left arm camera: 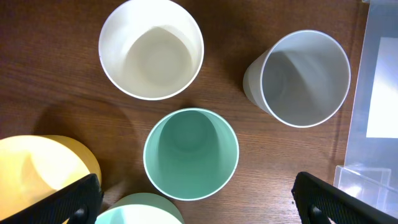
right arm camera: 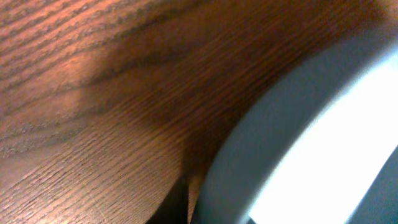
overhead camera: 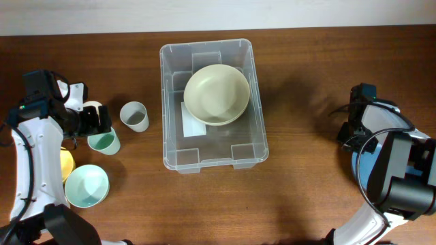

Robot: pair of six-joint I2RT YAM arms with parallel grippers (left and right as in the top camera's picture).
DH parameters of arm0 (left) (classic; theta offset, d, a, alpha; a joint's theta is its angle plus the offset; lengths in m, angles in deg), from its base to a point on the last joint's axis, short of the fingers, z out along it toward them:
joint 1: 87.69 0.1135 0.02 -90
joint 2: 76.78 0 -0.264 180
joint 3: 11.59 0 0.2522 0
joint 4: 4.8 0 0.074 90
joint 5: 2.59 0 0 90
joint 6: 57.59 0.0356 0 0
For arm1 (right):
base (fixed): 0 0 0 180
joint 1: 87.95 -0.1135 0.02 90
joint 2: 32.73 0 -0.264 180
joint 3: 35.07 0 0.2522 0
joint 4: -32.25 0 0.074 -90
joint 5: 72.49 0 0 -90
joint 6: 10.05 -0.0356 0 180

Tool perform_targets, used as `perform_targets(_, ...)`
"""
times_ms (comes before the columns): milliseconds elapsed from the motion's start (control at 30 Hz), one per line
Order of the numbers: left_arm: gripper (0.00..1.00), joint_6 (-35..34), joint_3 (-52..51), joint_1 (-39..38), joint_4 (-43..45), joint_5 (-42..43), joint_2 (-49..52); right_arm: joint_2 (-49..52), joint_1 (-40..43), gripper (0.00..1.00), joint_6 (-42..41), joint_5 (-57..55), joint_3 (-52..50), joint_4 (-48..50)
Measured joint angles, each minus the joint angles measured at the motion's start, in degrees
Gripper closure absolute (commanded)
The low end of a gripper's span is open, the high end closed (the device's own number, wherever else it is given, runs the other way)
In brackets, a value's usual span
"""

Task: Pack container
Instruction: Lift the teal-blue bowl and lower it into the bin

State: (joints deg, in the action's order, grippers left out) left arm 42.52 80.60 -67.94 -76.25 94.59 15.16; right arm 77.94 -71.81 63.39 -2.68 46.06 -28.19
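The clear container (overhead camera: 163, 102) stands mid-table with a large cream bowl (overhead camera: 216, 94) inside; its wall shows at the edge of the left wrist view (left arm camera: 380, 93). My left gripper (left arm camera: 196, 202) hangs open over a green cup (left arm camera: 191, 153), its fingers (left arm camera: 68, 199) wide on either side. A grey cup (left arm camera: 305, 78) and a cream cup (left arm camera: 151, 48) stand beyond it. At the far right my right gripper (overhead camera: 349, 129) is shut at the wall of a blue bowl (right arm camera: 298, 137), which lies mostly under the arm (overhead camera: 364, 170).
A yellow bowl (overhead camera: 65, 163) and a mint bowl (overhead camera: 86, 185) sit at the left front, close to the green cup (overhead camera: 103, 142). The grey cup (overhead camera: 135, 116) stands between the cups and the container's left wall.
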Motion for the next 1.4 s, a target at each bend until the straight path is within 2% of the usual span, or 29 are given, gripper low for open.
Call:
perform_targets(400, 0.00, 0.00, 0.00, 0.00, 0.00, 0.00, 0.00, 0.02, -0.02, 0.96, 0.04, -0.46, 0.66, -2.34)
perform_targets(533, 0.00, 0.00, 0.00, 0.00, 0.00, 0.00, 0.00, -0.50, -0.79, 0.96, 0.72, 0.04, 5.09, -6.43)
perform_targets(633, 0.00, 0.00, 0.00, 0.00, 0.02, -0.02, 0.00, -2.29, -3.39, 0.96, 3.85, 0.92, 12.07, -8.96)
perform_targets(767, 0.00, 0.00, 0.00, 0.00, 0.00, 0.02, 0.00, -6.12, -10.16, 0.96, 11.43, 4.57, 23.63, -11.39)
perform_targets(867, 0.00, 0.00, 0.00, 0.00, 0.00, 0.00, 0.00, -8.15, -18.12, 0.96, 19.23, 9.62, 32.94, -12.13)
perform_targets(967, 0.00, 0.00, 0.00, 0.00, 0.00, 0.00, 0.00, -9.16, -26.67, 0.96, 27.47, 13.68, 38.07, -11.43)
perform_targets(1233, 0.00, 0.00, 0.00, 0.00, 0.00, -0.02, 0.00, -8.81, -47.19, 0.96, 46.95, 17.42, 39.30, -10.10)
perform_targets(1400, 0.00, 0.00, 0.00, 0.00, 0.00, 0.00, 0.00, -5.77, -53.88, 0.96, 53.22, 18.25, 39.30, -9.46)
